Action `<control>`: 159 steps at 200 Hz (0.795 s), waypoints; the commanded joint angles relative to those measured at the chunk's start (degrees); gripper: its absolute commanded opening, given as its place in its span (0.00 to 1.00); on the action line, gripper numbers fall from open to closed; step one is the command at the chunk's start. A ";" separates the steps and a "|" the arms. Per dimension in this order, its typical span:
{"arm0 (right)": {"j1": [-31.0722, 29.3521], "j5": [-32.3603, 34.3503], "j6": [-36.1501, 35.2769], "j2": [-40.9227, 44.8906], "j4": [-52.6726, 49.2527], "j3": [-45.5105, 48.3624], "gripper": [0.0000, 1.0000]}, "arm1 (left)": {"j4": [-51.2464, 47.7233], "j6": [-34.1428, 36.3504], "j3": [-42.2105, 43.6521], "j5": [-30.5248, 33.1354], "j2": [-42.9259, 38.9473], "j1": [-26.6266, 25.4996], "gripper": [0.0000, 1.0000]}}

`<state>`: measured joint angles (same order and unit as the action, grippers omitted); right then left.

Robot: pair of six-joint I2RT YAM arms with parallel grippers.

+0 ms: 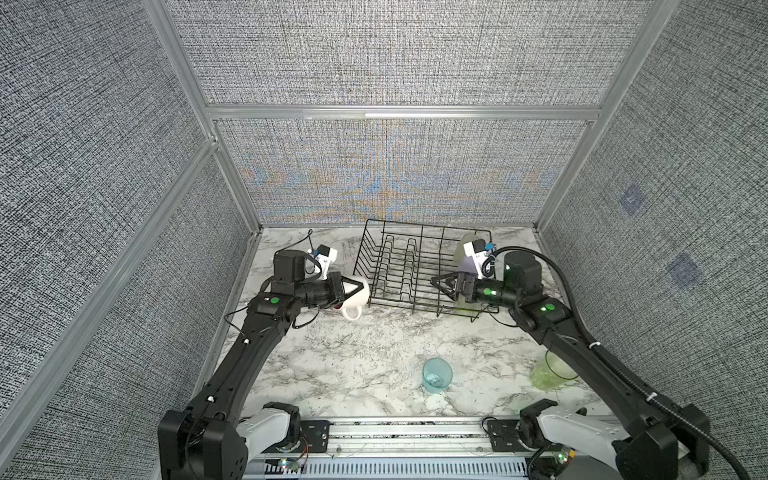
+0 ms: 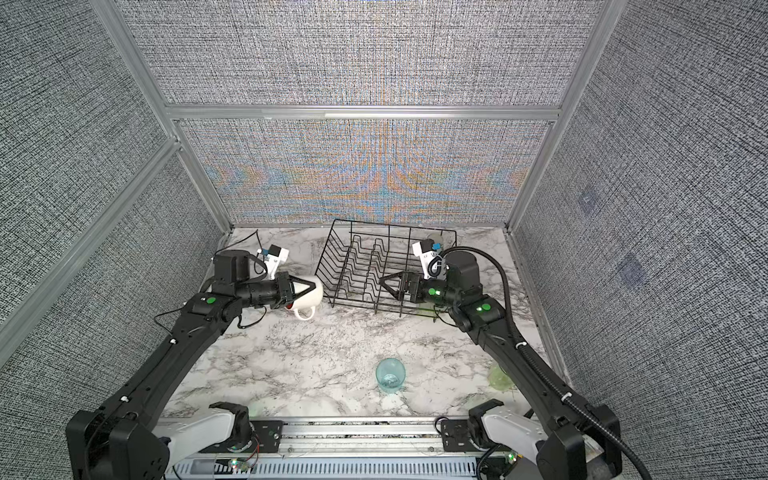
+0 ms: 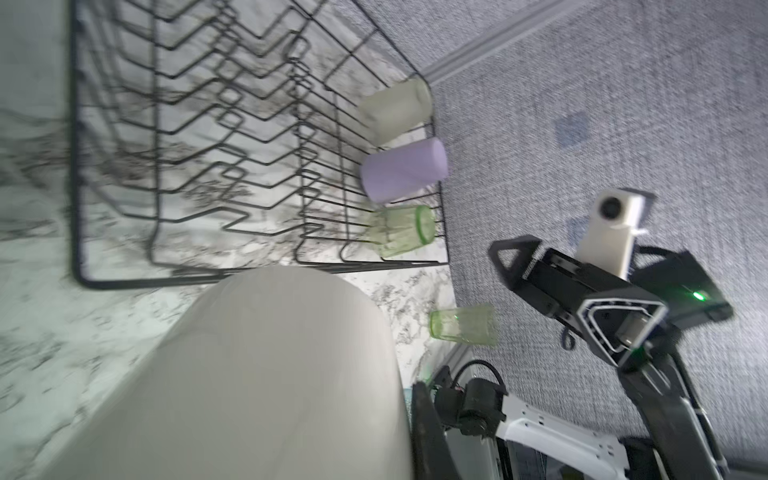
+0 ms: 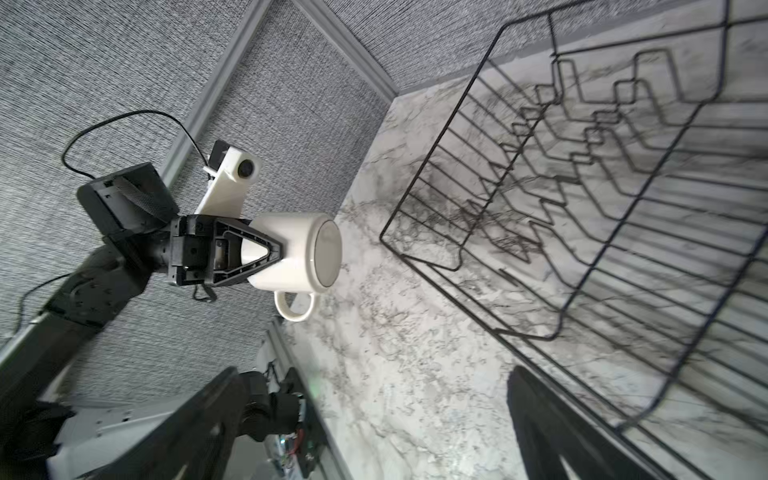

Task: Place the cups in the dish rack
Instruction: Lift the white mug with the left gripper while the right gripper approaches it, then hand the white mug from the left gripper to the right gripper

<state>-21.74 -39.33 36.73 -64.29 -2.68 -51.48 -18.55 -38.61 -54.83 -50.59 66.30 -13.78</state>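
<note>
Gripping the white mug point(image 4: 297, 253) with jaws nearly closed, apparently on its wall near the mouth, the left gripper point(image 4: 272, 249) holds it sideways, base toward the dish rack point(image 1: 395, 270) and handle hanging underneath. The mug looks lifted off the tabletop, just beside the rack's wall on the left arm's side, not yet over it.

The likeliest trouble is that handle: carried across too low, it could hook the rack's top wire and drag or tip the light basket. A thin pinch on glazed ceramic may also let the heavy mug swivel or slip.

The right gripper point(image 1: 442, 286) hovers with jaws wide and empty over the rack's middle, so the arms could collide.

At the rack's far end from the mug lie a pale cup point(image 3: 395, 110), a lavender cup point(image 3: 403, 174) and a green tumbler point(image 3: 401, 230), which a jolt could dislodge. A teal cup point(image 1: 437, 374) and another green tumbler point(image 1: 550, 370) wait outside the rack, well in front of it
</note>
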 commanded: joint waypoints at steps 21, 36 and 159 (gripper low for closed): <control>-0.99 -11.65 10.38 -0.23 18.80 3.86 0.99 | 20.51 -5.30 -0.42 -12.68 1.14 -3.57 0.00; -2.32 -12.43 6.13 0.43 16.13 3.47 0.99 | 23.45 -5.49 -1.58 -15.51 2.13 -5.57 0.00; -10.80 -4.04 -37.25 12.41 24.02 13.43 0.99 | 14.20 9.21 -10.39 -25.19 7.08 -21.58 0.00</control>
<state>-31.90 -43.92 4.91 -51.29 14.22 -38.41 -5.50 -33.50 -64.38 -73.49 73.17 -33.41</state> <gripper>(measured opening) 0.990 0.113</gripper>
